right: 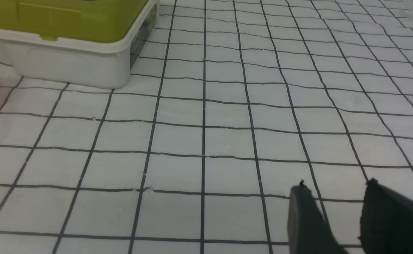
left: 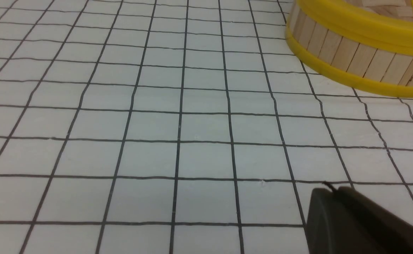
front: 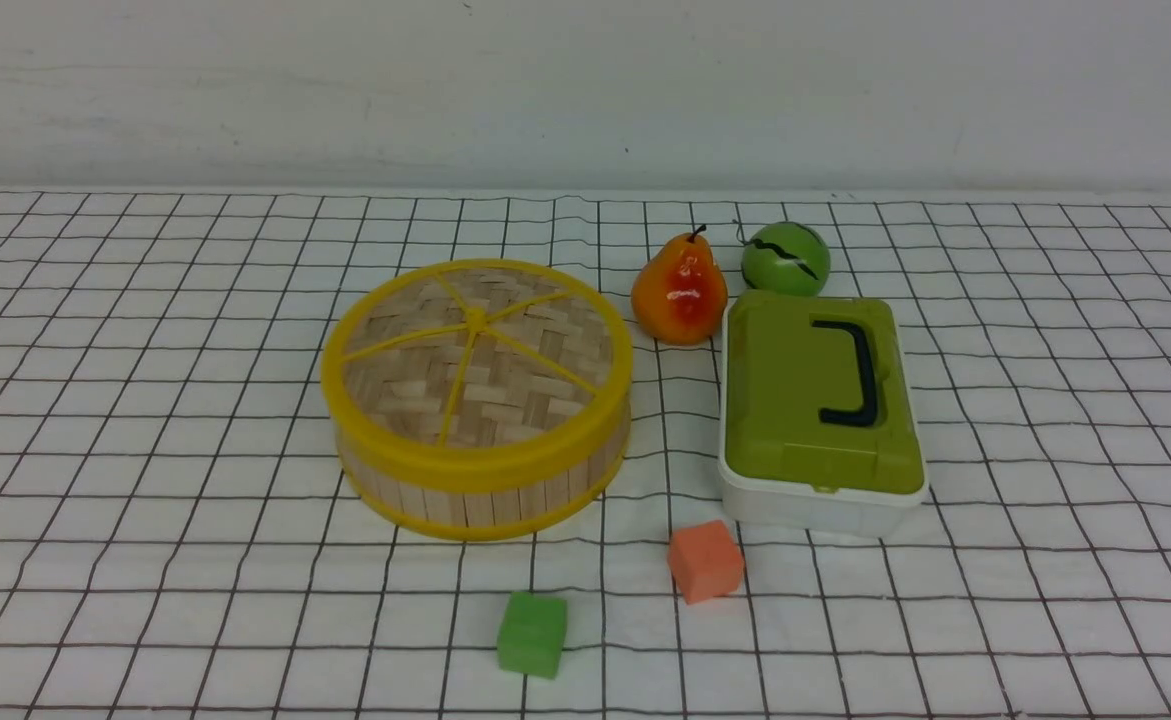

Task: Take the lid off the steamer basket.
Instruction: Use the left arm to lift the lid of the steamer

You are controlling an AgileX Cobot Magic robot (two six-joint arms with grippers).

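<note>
The left gripper [left: 329,187]'s jaws are closed together, the right gripper [right: 336,183]'s slightly parted. Ahead of both, the round woven-bamboo lid with yellow rim [front: 475,365] caps its slatted bamboo basket [front: 480,505]; best open the left, then grip the rim alone.

One basket, one box, two blocks, two play foods

The worktop [front: 245,600] carries one round basket [front: 485,505] with one lid [front: 525,400] on it. There is one box [front: 805,390] with one handle [front: 867,375]. Two blocks [front: 532,635] are there, one green and one orange, plus one pear [front: 680,292] and one round green fruit [front: 786,259].
</note>
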